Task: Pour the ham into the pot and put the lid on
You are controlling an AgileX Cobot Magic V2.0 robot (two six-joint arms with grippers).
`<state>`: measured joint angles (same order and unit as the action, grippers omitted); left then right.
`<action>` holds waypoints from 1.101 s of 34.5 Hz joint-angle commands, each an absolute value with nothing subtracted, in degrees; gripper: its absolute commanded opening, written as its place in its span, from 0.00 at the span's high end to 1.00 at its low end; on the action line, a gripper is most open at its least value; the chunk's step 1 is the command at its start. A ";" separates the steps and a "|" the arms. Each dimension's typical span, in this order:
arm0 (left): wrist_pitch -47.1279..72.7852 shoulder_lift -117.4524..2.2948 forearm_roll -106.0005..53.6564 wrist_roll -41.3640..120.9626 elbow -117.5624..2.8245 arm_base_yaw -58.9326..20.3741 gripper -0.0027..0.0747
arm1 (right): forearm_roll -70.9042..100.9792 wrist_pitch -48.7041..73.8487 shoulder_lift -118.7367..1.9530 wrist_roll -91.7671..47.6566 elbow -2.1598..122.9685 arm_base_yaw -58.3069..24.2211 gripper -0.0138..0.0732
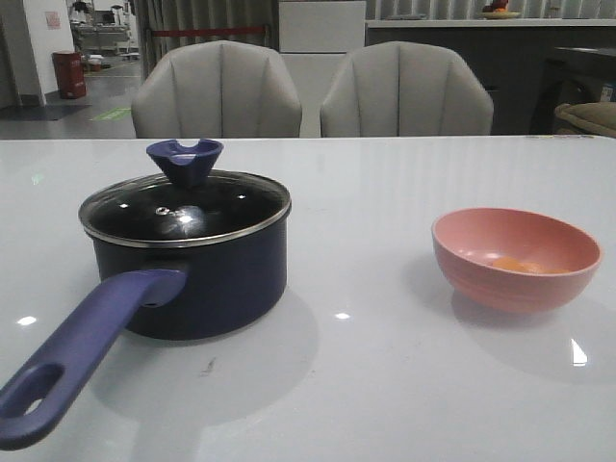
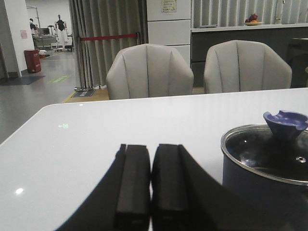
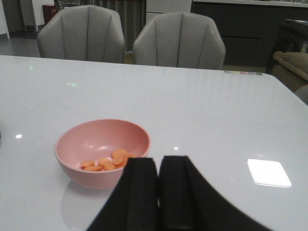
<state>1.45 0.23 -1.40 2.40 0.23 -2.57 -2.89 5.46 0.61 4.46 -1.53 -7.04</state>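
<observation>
You can see the pot [image 1: 207,274] standing on the white table [image 1: 385,385], on the left side in the front view. It is dark navy, and its long purple-blue handle [image 1: 82,351] points toward you and has a hole at its end. The lid [image 1: 185,212] is sitting on the pot right now. It is clear glass with a shiny metal rim, and its purple-blue knob [image 1: 185,159] has a notch in the top.

Over on the right side of the table is a pink bowl [image 1: 517,258], well apart from the pot. The ham [image 3: 107,161] is inside this bowl. It is a few small, flat orange bits lying at the bottom.

Your left gripper [image 2: 150,180] is near the pot, with the lid's edge off to one side of it. Its two black fingers [image 2: 132,180] are pressed together and hold nothing.

Your right gripper [image 3: 159,187] is just beside the pink bowl. Its fingers [image 3: 139,190] are also squeezed together, with nothing between them.

Neither gripper is touching the pot, the lid or the bowl.

Two grey chairs [image 1: 217,91] stand behind the table.
</observation>
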 commanded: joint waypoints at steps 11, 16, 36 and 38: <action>-3.46 1.30 -1.82 1.86 1.50 -2.54 0.81 | -3.52 1.08 1.73 3.79 -1.22 -6.75 0.67; -3.75 1.30 -0.70 1.97 1.50 -2.54 0.81 | -3.52 1.08 1.73 3.79 -1.22 -6.75 0.67; -17.37 1.01 -6.41 1.97 -2.44 -2.54 0.81 | -3.52 1.08 1.73 3.79 -1.22 -6.75 0.67; -12.88 -0.12 -6.18 1.97 -6.46 -2.54 0.81 | -3.52 1.08 1.73 3.79 -1.22 -6.75 0.67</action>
